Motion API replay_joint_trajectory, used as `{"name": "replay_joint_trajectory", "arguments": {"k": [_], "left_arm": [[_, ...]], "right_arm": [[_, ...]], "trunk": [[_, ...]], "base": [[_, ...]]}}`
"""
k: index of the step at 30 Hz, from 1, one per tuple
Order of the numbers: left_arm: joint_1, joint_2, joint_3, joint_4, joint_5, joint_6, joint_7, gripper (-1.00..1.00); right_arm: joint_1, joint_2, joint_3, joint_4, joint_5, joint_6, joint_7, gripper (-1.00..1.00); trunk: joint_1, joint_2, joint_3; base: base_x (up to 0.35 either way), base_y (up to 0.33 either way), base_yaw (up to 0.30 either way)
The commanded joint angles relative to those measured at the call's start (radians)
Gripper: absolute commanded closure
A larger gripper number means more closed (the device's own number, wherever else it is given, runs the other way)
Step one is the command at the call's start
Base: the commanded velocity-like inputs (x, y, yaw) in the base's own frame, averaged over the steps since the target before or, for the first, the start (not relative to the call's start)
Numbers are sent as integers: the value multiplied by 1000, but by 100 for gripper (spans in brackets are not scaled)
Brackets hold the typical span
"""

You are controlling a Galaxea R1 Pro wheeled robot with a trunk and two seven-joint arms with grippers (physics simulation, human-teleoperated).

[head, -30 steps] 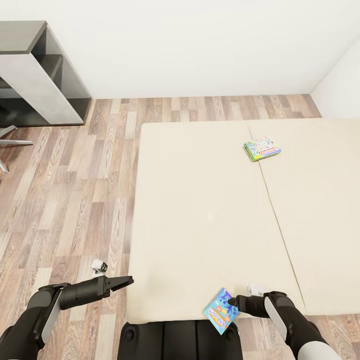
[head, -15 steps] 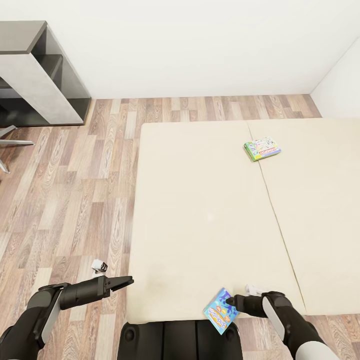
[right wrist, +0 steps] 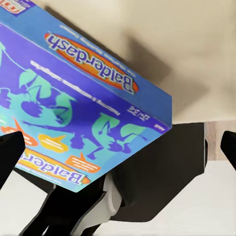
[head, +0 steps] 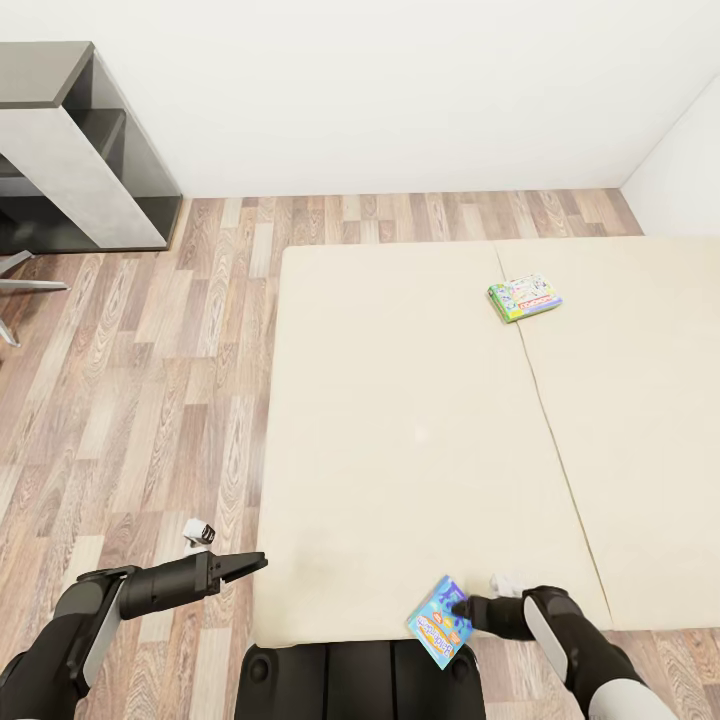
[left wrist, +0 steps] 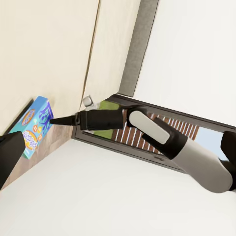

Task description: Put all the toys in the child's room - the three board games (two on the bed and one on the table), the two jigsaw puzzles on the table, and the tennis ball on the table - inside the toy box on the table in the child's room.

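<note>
A blue Balderdash board game (head: 440,620) lies tilted at the near edge of the beige bed (head: 400,430), partly overhanging it. My right gripper (head: 462,605) is open, its tips touching the box's right side. In the right wrist view the box (right wrist: 83,113) sits close between the spread fingers (right wrist: 10,155). The left wrist view looks across at the box (left wrist: 33,125) and the right gripper (left wrist: 53,120). A green board game (head: 524,297) lies farther back on the bed. My left gripper (head: 255,562) hangs open and empty by the bed's near left corner.
Wood floor (head: 150,380) runs along the bed's left side. A grey and black shelf unit (head: 80,150) stands at the back left against the white wall, with a chair leg (head: 20,275) beside it. My dark base (head: 360,680) is against the bed's near edge.
My right gripper has crept slightly left, closer onto the blue box, and its forearm has dropped a little. The box, the left arm and the camera have stayed put.
</note>
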Motion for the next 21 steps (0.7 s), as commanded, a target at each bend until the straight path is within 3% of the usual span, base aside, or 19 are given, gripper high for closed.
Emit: {"name": "replay_joint_trajectory", "arguments": {"k": [1,21], "left_arm": [[0,0,0,0,0,11,-3,-100],[0,0,0,0,0,11,-4,-100]], "right_arm": [[-4,0,-2,14,0,5,4,-100],[-15,12,4,50,6,-44,6,-100]], "trunk": [[1,-1,-1],[1,-1,-1]], "base": [[0,0,0],[0,0,0]]}}
